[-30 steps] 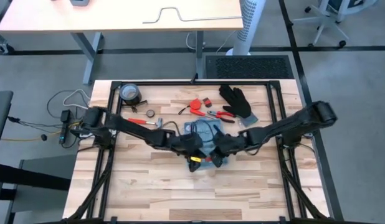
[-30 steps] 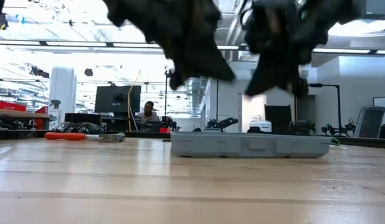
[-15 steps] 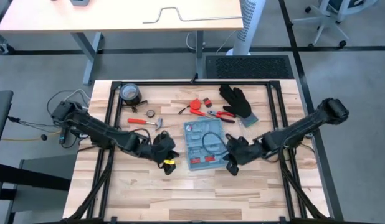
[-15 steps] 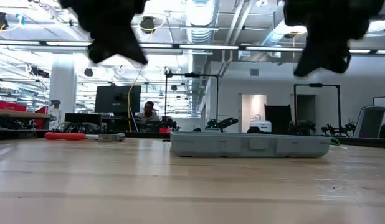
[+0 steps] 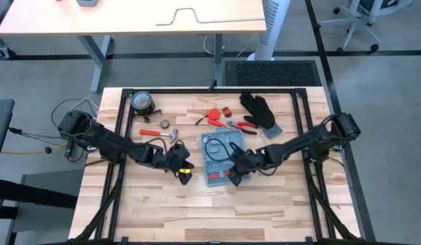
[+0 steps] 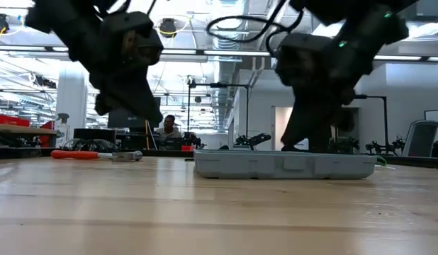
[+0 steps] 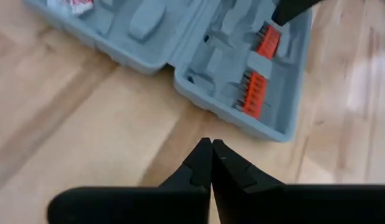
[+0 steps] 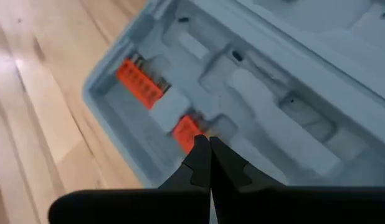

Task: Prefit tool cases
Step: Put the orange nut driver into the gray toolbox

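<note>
With the case point(image 5: 221, 158) lying open, I hold the right gripper point(image 8: 209, 144) pinched empty over its orange bits point(image 8: 144, 83), left gripper point(image 7: 211, 148) pinched alongside; next, I judge, seating tools.

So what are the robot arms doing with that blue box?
The light-blue tool case lies open on the wooden table, its moulded slots facing up. The right claw, fingers shut, hangs over the end with the orange bit holders. The left claw, also shut, is beside the case above bare wood, holding nothing. A hammer, pliers and a black glove lie farther back.
</note>
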`<state>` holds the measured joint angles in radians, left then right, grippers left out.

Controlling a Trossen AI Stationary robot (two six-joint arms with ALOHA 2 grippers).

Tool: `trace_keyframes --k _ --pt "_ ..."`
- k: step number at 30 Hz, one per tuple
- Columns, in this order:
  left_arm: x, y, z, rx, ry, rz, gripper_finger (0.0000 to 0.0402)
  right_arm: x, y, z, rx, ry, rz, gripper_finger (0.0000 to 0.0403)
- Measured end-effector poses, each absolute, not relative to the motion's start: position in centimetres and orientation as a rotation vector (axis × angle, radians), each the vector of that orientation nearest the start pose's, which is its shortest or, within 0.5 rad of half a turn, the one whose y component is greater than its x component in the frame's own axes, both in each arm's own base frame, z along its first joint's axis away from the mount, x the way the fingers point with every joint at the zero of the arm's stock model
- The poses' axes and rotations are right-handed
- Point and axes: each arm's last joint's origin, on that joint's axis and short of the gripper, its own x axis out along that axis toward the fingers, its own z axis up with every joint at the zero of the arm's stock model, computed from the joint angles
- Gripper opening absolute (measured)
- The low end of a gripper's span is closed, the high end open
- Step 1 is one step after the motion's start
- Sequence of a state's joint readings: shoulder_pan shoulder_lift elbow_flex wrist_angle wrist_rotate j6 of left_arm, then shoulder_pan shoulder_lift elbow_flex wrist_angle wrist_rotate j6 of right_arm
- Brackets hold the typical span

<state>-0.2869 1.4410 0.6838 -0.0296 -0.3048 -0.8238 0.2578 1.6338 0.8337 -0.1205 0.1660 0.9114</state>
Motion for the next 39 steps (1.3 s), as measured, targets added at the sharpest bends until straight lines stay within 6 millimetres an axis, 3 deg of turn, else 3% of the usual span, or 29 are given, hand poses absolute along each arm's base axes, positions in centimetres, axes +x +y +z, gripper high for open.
trace_keyframes --k 10,22,26,34,36,39 --pt "27.1 -3.3 17.2 -0.403 0.759 0.221 0.0 31.9 5.2 13.3 0.8 0.837 -0.373 0.0001" --pt "26.9 -2.9 17.0 -0.341 0.809 0.157 0.0 32.7 6.7 12.3 0.868 0.846 -0.382 0.0" --pt "27.0 -2.9 17.0 -0.321 0.801 0.151 0.0 32.1 6.8 13.5 0.851 0.768 -0.483 0.0002" --pt "27.3 -3.0 17.8 -0.346 0.724 0.126 0.0 30.4 5.9 20.1 0.763 0.516 -0.513 0.0004" --pt "27.3 -3.0 18.3 -0.346 0.7 0.12 0.0 29.6 5.6 21.3 0.742 0.498 -0.527 0.0004" --pt "27.4 -2.9 19.1 -0.341 0.642 0.106 0.0 28.3 4.8 21.5 0.715 0.569 -0.599 0.0005"
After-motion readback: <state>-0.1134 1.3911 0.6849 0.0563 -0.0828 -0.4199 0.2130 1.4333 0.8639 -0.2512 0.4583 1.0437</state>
